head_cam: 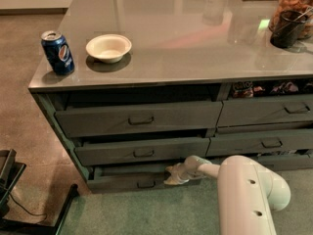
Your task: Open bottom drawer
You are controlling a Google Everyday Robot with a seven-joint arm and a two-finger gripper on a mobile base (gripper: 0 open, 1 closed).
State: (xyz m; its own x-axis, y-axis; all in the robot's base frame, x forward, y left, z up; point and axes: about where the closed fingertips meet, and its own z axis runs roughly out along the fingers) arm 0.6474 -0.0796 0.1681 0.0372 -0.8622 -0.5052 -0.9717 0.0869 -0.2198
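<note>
Bottom drawer [120, 181] at low centre-left of frame, slimmest front in its stack, under middle drawer [112, 152] and top drawer [98, 121]. Dark gap along its top edge; lower edge right at green carpet [146, 212]. Small dark handle [145, 184] at centre of the front, untouched. Gripper [172, 176] pressed in at the drawer's right end, just right of handle, level with the front's top edge; can't tell how far open or whether gripping anything. White arm [249, 199] filling lower right, in front of neighbouring stack [264, 126]. Open carpet straight ahead of the drawer front, nothing lying there. Black stand [29, 214] at lower left corner, well apart from the drawer's left edge. Up on grey countertop [195, 43]: Pepsi can [57, 52] near front-left corner, white bowl [108, 48] just beside it.
</note>
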